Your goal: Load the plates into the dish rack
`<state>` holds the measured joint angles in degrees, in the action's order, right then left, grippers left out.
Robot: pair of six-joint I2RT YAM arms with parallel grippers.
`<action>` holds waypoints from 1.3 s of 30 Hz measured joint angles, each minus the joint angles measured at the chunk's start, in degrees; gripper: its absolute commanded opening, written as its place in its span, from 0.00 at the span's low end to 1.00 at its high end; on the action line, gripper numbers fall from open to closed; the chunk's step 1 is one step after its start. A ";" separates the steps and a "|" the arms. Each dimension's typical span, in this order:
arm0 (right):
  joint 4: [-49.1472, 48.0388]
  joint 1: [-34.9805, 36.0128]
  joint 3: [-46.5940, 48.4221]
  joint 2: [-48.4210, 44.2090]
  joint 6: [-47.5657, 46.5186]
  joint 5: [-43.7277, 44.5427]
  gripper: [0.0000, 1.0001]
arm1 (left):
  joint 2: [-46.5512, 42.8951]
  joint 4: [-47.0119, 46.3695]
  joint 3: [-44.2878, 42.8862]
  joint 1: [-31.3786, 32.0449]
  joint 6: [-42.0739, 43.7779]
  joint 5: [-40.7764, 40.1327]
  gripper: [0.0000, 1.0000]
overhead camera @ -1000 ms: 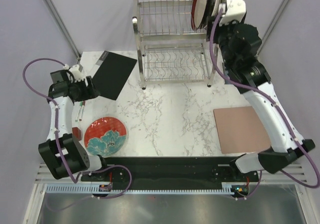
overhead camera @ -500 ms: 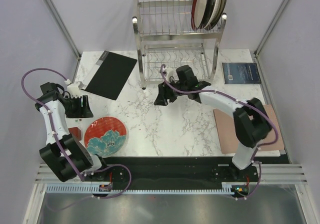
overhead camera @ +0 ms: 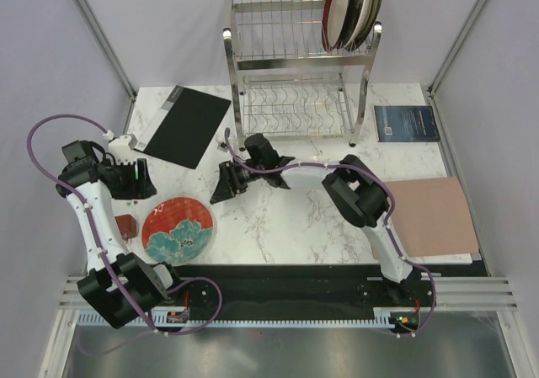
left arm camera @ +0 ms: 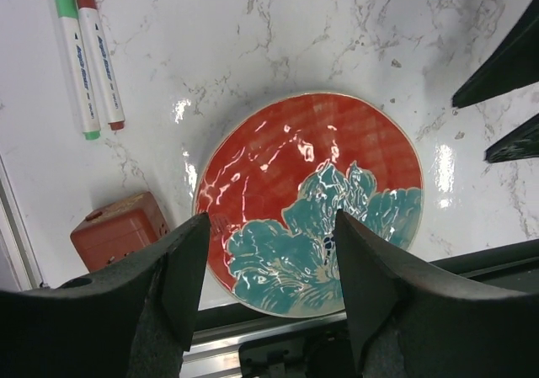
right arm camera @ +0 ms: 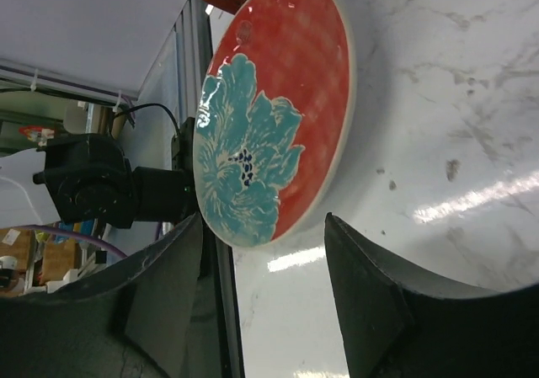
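Observation:
The red plate with teal flowers (overhead camera: 177,229) lies flat on the marble table at the front left. It also shows in the left wrist view (left arm camera: 312,201) and the right wrist view (right arm camera: 269,117). My left gripper (overhead camera: 139,180) is open and empty, above and behind the plate's left side (left arm camera: 269,298). My right gripper (overhead camera: 219,191) is open and empty, low over the table just right of the plate (right arm camera: 261,302). The dish rack (overhead camera: 295,66) stands at the back. Other plates (overhead camera: 349,7), one with a dark-red rim and beige centre, stand upright in its top tier at the right.
A black board (overhead camera: 185,124) lies at the back left. Two markers (left arm camera: 84,50) and a small red block (left arm camera: 118,231) lie left of the plate. A blue book (overhead camera: 406,123) and a pink mat (overhead camera: 434,218) lie at the right.
My right arm came down from the rack's top tier and swung left across the table to the red plate. My left arm shifted slightly.

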<state>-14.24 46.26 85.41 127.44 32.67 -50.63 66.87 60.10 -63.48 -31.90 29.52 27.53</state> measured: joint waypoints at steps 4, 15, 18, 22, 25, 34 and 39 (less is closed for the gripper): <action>-0.17 2.89 5.86 5.05 1.64 0.17 0.68 | -0.44 0.09 0.00 0.00 -1.68 1.22 0.68; 6.60 6.01 12.87 9.27 -0.09 2.82 0.66 | -0.39 0.24 -2.64 0.00 -4.81 4.33 0.68; 7.06 6.05 12.94 9.25 -0.63 3.17 0.66 | -0.28 0.26 -3.02 -0.02 -5.40 5.03 0.68; 5.92 6.08 10.67 7.67 -2.14 4.90 0.66 | 0.22 0.24 -3.21 0.00 -5.92 5.88 0.68; 5.84 5.77 7.41 5.33 -3.91 8.57 0.66 | 0.44 0.24 -3.21 -0.02 -6.19 6.12 0.68; 11.93 4.15 11.13 7.39 -7.02 12.90 0.64 | 1.14 0.02 -3.21 -0.02 -7.39 8.07 0.68; 12.72 4.76 13.14 9.51 -6.95 11.06 0.63 | 1.38 -0.22 -3.21 -0.07 -7.43 8.50 0.68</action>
<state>-1.52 51.03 98.54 136.94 25.71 -39.57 68.25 59.88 -66.70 -31.97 22.09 36.03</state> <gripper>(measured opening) 0.637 0.681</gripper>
